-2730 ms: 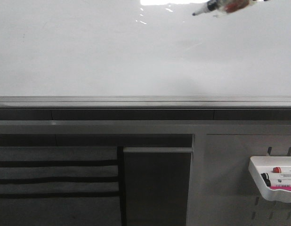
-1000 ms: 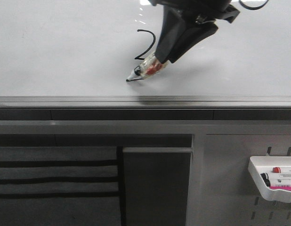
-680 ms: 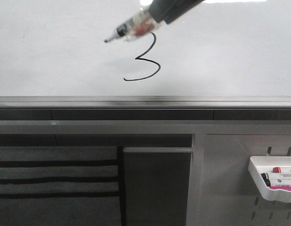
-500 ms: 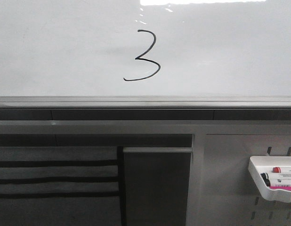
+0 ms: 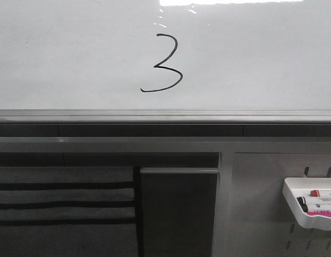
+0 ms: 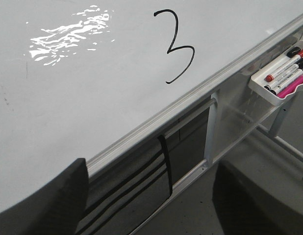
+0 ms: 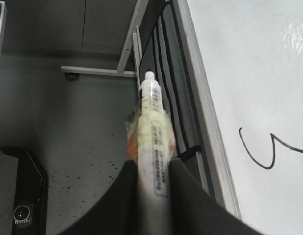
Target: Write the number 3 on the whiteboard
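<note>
Glossy whiteboard point(image 5: 58, 59), one number 3 point(image 5: 163, 64) near its framed edge.
Wrist views only: right hand point(image 7: 152, 169) pinches one marker point(image 7: 152, 132); left hand point(image 6: 151, 196) spread.

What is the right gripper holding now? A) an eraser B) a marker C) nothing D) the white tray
B: in the right wrist view the right gripper is shut on a marker, its fingers pressed on both sides of the barrel, off the whiteboard.

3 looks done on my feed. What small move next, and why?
Probably carry the marker back over the whiteboard, near the 3: the number 3 reads complete on the whiteboard, and the right tool holds the marker off the board.
</note>
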You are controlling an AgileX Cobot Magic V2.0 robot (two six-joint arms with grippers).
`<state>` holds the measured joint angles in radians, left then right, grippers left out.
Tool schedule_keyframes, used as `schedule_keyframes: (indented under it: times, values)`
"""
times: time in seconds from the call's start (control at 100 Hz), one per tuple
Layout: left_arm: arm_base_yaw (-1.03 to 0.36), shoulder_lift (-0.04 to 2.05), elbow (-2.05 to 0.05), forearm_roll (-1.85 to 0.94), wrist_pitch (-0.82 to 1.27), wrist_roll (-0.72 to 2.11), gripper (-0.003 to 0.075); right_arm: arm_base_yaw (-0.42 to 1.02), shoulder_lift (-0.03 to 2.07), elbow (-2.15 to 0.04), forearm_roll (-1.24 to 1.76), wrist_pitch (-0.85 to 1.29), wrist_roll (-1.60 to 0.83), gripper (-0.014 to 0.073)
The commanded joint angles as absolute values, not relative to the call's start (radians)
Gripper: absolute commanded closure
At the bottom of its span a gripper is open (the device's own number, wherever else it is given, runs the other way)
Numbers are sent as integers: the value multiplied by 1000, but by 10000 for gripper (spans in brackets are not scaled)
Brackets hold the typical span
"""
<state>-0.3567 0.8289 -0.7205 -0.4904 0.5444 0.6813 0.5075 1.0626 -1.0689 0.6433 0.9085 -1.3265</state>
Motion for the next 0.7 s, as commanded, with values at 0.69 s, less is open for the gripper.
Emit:
schedule_keyframes:
  times: [0.69]
  values:
    - [-713, 1006, -900, -423, 522, 929, 226, 506, 1151, -1092, 687, 816, -1420, 552]
